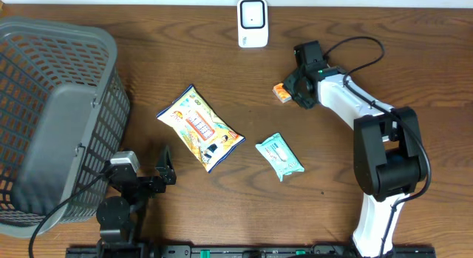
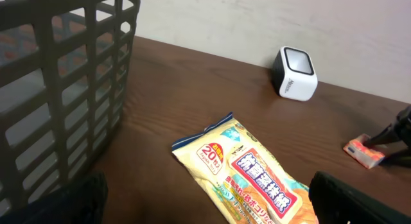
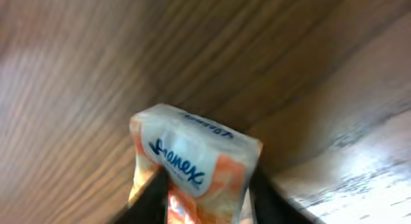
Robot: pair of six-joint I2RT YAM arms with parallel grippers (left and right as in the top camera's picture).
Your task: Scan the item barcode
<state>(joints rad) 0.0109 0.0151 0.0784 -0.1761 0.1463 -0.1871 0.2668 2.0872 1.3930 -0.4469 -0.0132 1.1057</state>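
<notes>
Pack pinched between right gripper fingers, on table near-right of scanner. Looks light, soft, slick film wrap: squeeze the short sides gently or it'll crush or slip. Left gripper wide, empty, by basket.

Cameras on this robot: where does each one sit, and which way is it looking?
Overhead: above the table, looking straight down; the left arm and right arm show.
Left wrist: low beside the basket, facing across the yellow bag toward the scanner; the left fingers at the bottom corners.
Right wrist: close above the tissue pack, looking down; the right fingers either side.
Shared: overhead and left wrist both see basket, yellow bag and scanner.
</notes>
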